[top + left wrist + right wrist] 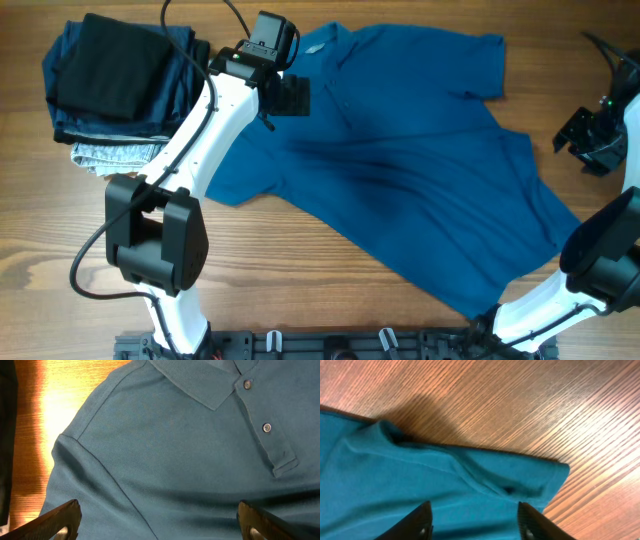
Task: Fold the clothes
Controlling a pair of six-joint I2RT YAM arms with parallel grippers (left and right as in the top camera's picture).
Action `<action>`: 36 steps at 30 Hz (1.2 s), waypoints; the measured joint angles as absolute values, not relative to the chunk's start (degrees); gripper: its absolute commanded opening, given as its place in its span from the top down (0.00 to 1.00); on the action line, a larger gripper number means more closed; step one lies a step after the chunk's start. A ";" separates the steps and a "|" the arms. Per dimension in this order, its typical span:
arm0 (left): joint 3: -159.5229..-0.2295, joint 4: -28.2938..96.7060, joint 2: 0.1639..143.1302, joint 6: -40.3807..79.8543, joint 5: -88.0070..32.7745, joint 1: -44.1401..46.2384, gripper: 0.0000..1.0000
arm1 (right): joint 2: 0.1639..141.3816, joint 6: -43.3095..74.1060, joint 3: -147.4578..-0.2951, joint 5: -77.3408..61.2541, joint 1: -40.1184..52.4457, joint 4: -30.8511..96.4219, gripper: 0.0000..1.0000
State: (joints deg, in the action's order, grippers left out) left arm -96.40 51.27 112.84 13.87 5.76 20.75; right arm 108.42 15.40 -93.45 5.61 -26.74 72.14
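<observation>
Finds the shirt (400,170) flat on the tabletop (300,290), long axis slanting from collar (322,45), far left, to hem (470,300), near right. Puts the left gripper (290,95) over the collar, jaws wide, empty; the right gripper (590,140) beside the hem's far corner, jaws half apart, empty.

Wood-grain table (330,290), warm brown, shows in all views. There is strong orange glare on the wood in the left wrist view and a paler sheen in the right wrist view. A stack of folded dark garments (110,80) sits far left, and a black rail (330,345) runs along the near edge.
</observation>
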 measured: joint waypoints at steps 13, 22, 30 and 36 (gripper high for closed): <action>-96.40 51.27 112.84 13.87 5.74 20.75 0.00 | 108.66 1.54 -93.45 -0.45 -26.83 66.89 0.51; -96.40 51.27 112.84 13.87 5.74 20.75 0.00 | 109.78 -3.18 -80.16 -3.42 -26.83 50.63 0.58; -96.40 51.27 112.84 13.87 5.74 20.75 0.00 | 109.78 -7.20 -74.94 -7.44 -26.11 43.20 0.46; -96.40 51.29 112.84 13.87 5.74 20.75 0.00 | 109.78 -8.10 -73.43 -7.97 -25.91 40.29 0.81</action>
